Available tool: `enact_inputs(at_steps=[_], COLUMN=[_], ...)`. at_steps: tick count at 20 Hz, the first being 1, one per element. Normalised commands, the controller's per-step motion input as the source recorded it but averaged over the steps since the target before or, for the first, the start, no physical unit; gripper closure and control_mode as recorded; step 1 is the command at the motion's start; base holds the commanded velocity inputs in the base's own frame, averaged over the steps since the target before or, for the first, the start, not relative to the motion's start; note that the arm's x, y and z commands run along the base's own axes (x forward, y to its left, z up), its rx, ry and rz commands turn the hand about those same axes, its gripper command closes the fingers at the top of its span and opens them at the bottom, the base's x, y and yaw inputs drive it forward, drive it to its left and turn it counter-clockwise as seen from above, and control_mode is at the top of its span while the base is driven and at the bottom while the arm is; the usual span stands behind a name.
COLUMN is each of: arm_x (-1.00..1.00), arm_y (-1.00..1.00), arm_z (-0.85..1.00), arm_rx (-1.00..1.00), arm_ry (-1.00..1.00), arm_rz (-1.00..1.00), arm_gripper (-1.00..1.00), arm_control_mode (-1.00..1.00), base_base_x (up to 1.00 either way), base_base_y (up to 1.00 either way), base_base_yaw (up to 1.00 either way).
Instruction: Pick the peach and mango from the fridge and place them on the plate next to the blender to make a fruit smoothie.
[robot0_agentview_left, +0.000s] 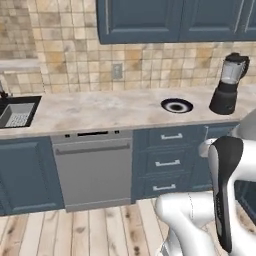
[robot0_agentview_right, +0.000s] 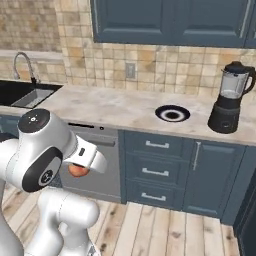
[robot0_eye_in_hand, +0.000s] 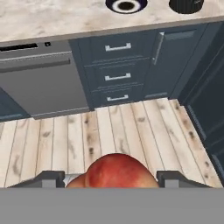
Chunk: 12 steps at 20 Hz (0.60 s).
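Observation:
A round red-orange peach (robot0_eye_in_hand: 117, 171) sits between my two finger tips, with my gripper (robot0_eye_in_hand: 112, 179) shut on it. From the right base camera the peach (robot0_agentview_right: 76, 171) hangs under my hand, low in front of the dishwasher and well above the floor. The black plate (robot0_agentview_left: 176, 105) (robot0_agentview_right: 172, 113) with its paler ring lies bare on the counter, far ahead of the gripper. Just right of it stands the blender (robot0_agentview_left: 229, 85) (robot0_agentview_right: 230, 97). In the hand view the plate (robot0_eye_in_hand: 126, 5) sits at the top edge. The fridge and the mango are out of view.
A grey dishwasher (robot0_agentview_left: 92, 170) sits under the counter, with dark blue drawers (robot0_agentview_right: 155, 172) to its right. The sink (robot0_agentview_right: 30, 95) and tap are at the counter's left end. Dark blue upper cabinets (robot0_agentview_left: 170, 20) hang above. The wooden floor (robot0_eye_in_hand: 109, 131) lies between me and the cabinets.

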Motion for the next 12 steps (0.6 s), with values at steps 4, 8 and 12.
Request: enact_inputs(at_steps=[4,8,12], arm_x=[0.0,0.0,0.0], arm_y=[0.0,0.0,0.0], arm_z=[0.0,0.0,0.0], arm_rx=[0.0,0.0,0.0], arm_ry=[0.0,0.0,0.0], arm_rz=[0.0,0.0,0.0], arm_gripper=[1.0,1.0,1.0], arm_control_mode=[1.0,1.0,1.0], base_base_x=[1.0,0.96,0.81], base_base_y=[-0.47,-0.83,-0.77], base_base_yaw=[0.29,0.2,0.13])
